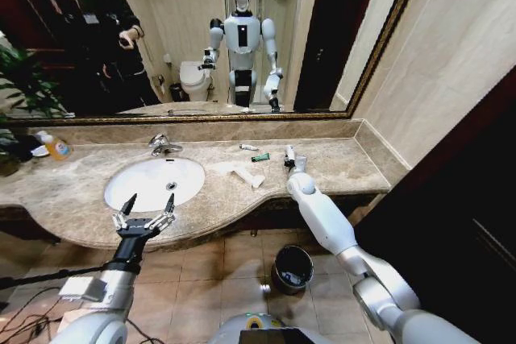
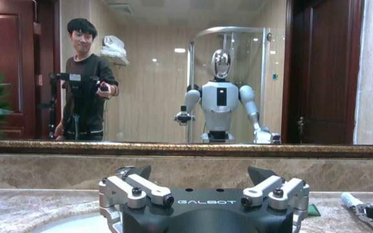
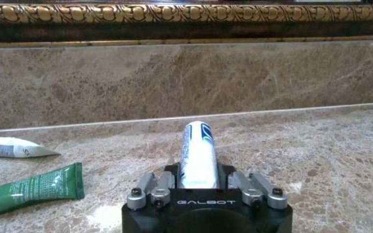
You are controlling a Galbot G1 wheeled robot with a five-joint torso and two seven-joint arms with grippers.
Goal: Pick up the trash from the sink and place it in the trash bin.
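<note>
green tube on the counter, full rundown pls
The green mini tube is small, glossy like soft plastic, with faint light print and a flat crimped end. It lies flat on the beige marble counter, right of the sink, apart from a white mini tube lying nearer the mirror wall. Nothing grips it: the right gripper beside it is closing on another white tube. Its cap end is out of view.

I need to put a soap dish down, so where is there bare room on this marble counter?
Bare marble lies at the far right corner of the counter, beyond the right gripper closing on a white tube, and between the orange-liquid bottle and the sink. It is crowded between faucet and right gripper: crumpled paper, green tube, another white tube.
</note>
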